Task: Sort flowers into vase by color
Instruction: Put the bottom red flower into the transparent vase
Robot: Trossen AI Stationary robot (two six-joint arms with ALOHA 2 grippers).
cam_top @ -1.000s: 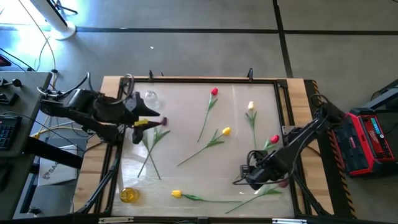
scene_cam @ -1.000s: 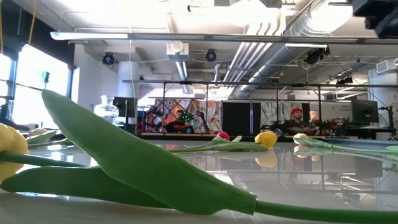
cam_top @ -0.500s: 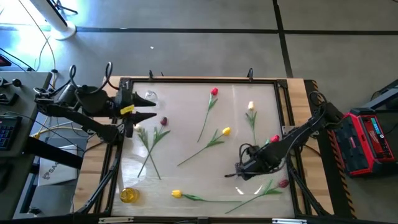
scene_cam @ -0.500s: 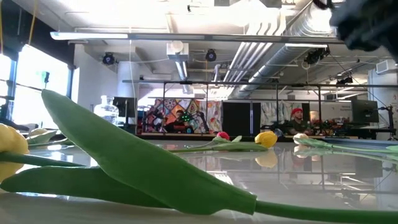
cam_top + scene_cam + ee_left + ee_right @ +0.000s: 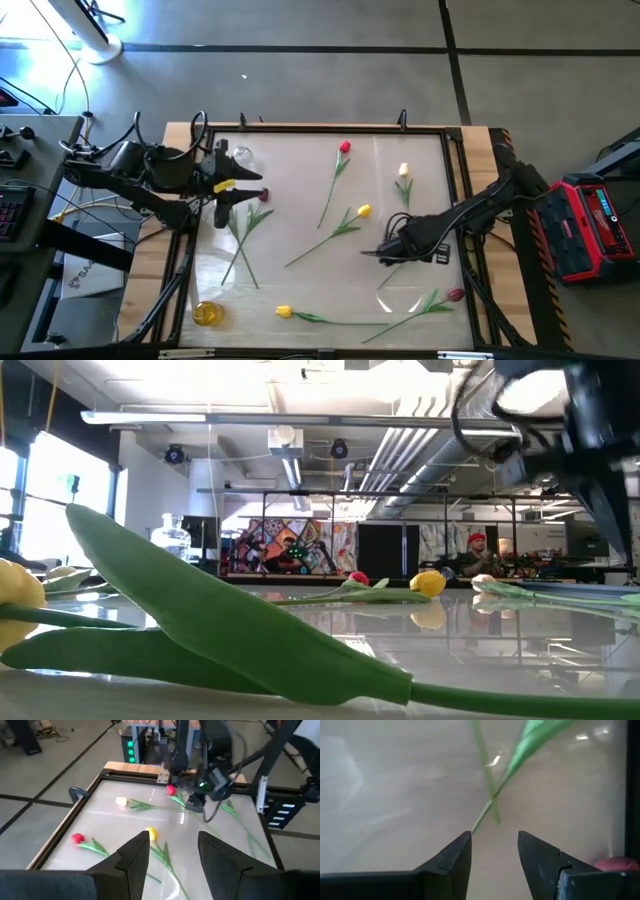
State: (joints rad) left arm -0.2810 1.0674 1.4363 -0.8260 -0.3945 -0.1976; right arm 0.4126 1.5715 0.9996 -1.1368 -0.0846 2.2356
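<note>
Right gripper [image 5: 372, 252] hovered released, empty, at centre-right over tulip stems; left gripper [image 5: 252, 186] released, empty, upper left.

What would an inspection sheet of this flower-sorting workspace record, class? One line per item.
Surface: pale glossy table top in a wooden frame.
Job's things: tulips lie loose: red, cream, two yellow, maroon; clear vase and amber vase.
Clutter: nothing seen.
Grippers: left gripper open, empty, by the maroon tulip; right gripper open over a green stem.
Cables: loose wires off the table's left.
Surroundings: red case, concrete floor.
</note>
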